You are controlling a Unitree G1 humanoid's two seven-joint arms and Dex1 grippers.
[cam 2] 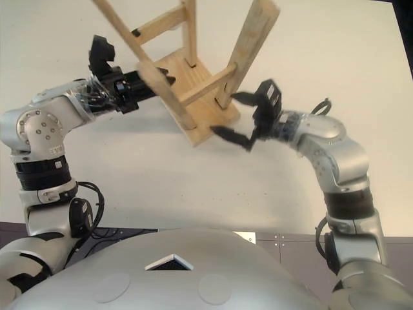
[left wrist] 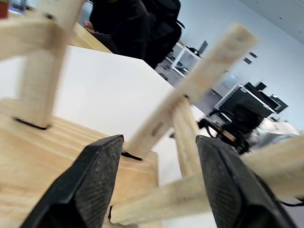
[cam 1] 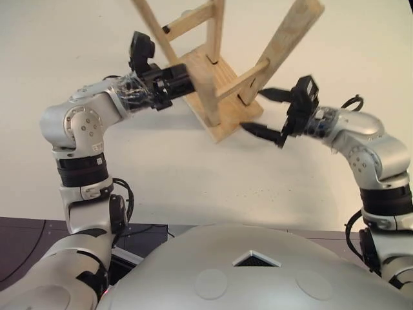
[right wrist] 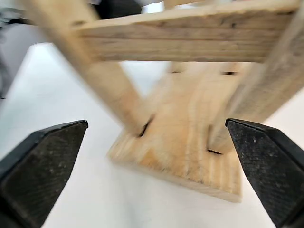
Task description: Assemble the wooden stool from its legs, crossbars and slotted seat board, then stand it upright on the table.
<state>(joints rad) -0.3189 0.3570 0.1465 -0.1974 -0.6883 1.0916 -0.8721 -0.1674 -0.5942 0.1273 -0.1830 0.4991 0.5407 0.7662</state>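
While the white table [cam 1: 193, 181] carried the whole assembly, the stool [cam 2: 193, 84] stood inverted on it, well back from the near edge and roughly midway between the left and right edges. Its long axis ran upward from the table surface. The seat board [right wrist: 190, 142] was at the bottom, against the table, with one corner pointing toward the near edge; whether it lay fully flat could not be determined. The legs [cam 1: 287, 32] were seated in the board's slots and pointed up and away from the table, with their free ends uppermost. The crossbars [right wrist: 180, 42] spanned between the legs above the board.

The left gripper [left wrist: 159, 147] reached in from the stool's left side, well above the seat board and behind the near-left leg. It was partly open.

The right gripper [cam 1: 253, 110] was positioned at the stool's right side. Its fingers [cam 1: 271, 95] were spread wide: one tip was just beside the base of the right leg, the other at the board's right edge. The board's right corner lay ahead of the gap between them, unclamped. Contact at the tips could not be determined.
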